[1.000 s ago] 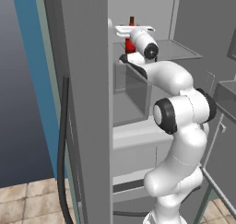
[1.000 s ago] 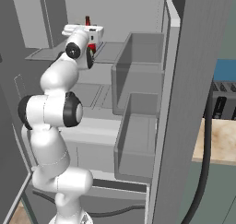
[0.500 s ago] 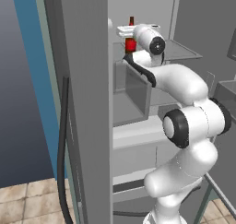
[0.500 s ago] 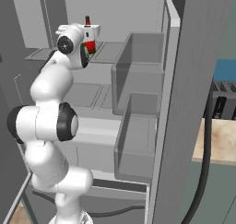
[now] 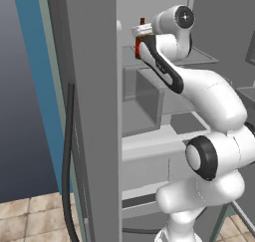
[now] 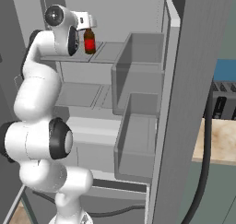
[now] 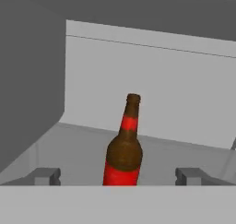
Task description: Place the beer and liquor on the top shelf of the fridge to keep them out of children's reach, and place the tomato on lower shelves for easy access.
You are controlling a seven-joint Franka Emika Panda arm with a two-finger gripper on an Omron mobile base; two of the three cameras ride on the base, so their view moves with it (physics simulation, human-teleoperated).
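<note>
The beer [image 7: 123, 149], a slim brown bottle with a red label, stands upright on the top shelf [image 7: 69, 140] of the fridge [image 6: 175, 103]. My gripper [image 7: 117, 176] is open. Its two fingertips [image 7: 44, 176] sit wide apart on either side of the bottle's base and do not touch it. From the right base the beer [image 6: 89, 41] stands free on the top shelf [image 6: 110, 52], just beyond my gripper [image 6: 85, 27]. From the left base the arm covers most of the beer [image 5: 142, 23]. The liquor and the tomato are out of view.
The lower shelves [image 6: 83, 94] lie under the top one. Clear boxy door bins [image 6: 138, 80] stand to the right of the arm. The fridge's grey side wall [image 5: 89, 111] with its dark handle [image 5: 67, 161] closes off the left. A counter [image 6: 221, 144] lies at the right.
The hand has lifted and drawn back from the beer, and the elbow has swung out. The bottle stays standing on the top shelf.
</note>
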